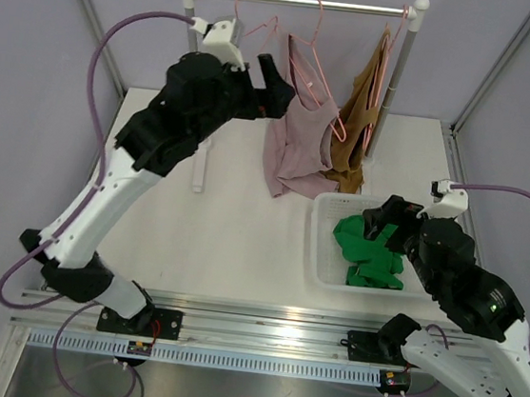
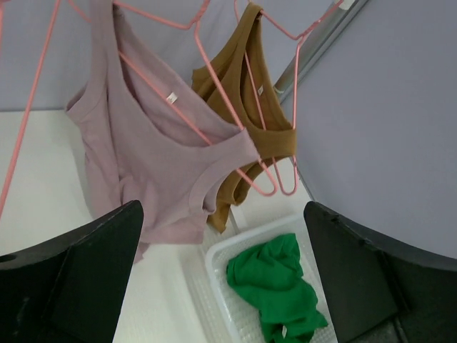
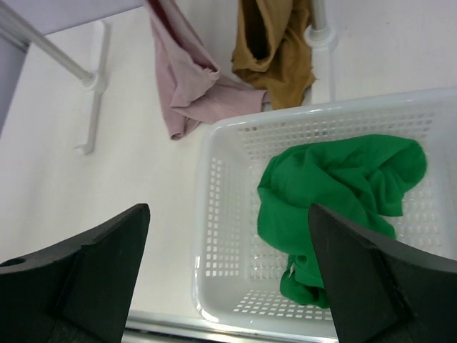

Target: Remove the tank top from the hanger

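Left fingers (image 2: 78,271) splayed before mauve tank top (image 2: 143,164) on hanger (image 2: 193,123), right fingers (image 3: 86,271) hung released over green garment (image 3: 335,186) in basket (image 3: 214,193)

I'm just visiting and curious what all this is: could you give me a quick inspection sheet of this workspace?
Surface: white table.
Job's things: mauve tank top and brown tank top hang on pink hangers from the rail; green garment lies in the white basket.
Clutter: nothing seen.
Grippers: left gripper open, raised beside the mauve tank top; right gripper open above the basket.
Cables: purple cables loop from both arms.
Surroundings: plain grey walls.
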Motion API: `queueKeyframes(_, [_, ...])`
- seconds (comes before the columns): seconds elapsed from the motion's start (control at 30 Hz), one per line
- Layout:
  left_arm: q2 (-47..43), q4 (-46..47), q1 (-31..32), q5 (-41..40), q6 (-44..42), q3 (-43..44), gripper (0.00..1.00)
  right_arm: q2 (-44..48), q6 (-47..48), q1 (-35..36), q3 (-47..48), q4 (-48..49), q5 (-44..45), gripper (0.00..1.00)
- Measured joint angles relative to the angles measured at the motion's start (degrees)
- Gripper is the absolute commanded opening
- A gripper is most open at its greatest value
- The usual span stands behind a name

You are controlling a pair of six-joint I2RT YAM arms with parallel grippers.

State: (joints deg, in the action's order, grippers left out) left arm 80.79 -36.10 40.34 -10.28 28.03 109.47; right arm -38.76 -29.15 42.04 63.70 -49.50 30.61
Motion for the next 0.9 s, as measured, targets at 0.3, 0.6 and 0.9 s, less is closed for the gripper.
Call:
queueKeyframes(0.3, [24.22, 0.48, 4.52, -9.64, -2.64, 20.96, 0.98, 7.43, -1.73, -0.07, -3.48, 2.10, -9.94, 0.99])
queueKeyframes(0.6, [34.25, 10.54, 4.70, -16.81, -8.11, 20.98, 0.68, 8.90, -2.40, -0.09, -6.05, 2.05, -15.76, 0.97])
queueKeyframes(0.9, [42.38, 13.46, 2.64, -16.57, -9.75, 27.45, 0.17, 10.16, -2.62, -0.09, -7.48, 2.01, -18.34, 0.96])
